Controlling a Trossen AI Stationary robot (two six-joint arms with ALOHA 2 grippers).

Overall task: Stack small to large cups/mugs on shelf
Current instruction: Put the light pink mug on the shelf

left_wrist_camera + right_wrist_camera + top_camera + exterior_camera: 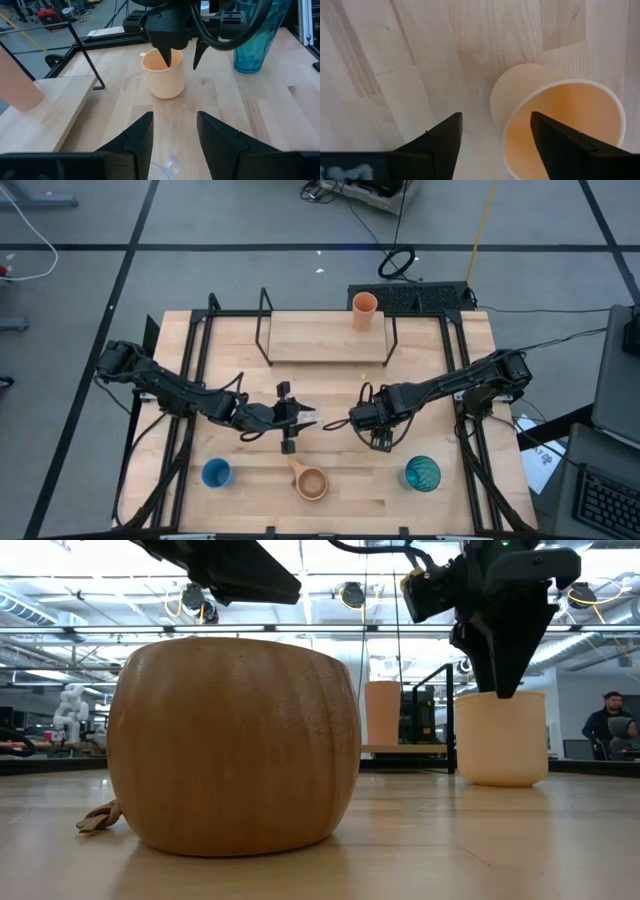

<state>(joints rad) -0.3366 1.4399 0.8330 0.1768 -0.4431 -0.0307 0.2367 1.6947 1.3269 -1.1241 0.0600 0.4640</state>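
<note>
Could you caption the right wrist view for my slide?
Open right gripper straddling the rim of an orange cup on the table.

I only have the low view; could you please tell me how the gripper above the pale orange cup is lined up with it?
Observer: That is the right gripper. Its wrist view shows it open, one finger over the inside of the orange cup, the other outside the wall.
Operator: Thank you. Where is the other gripper?
Observer: In the high view the left gripper is at mid-table, pointing at that cup.
Operator: And the teal tumbler?
Observer: The teal tumbler stands on the table, on the right arm's side of the wooden mug.
</note>
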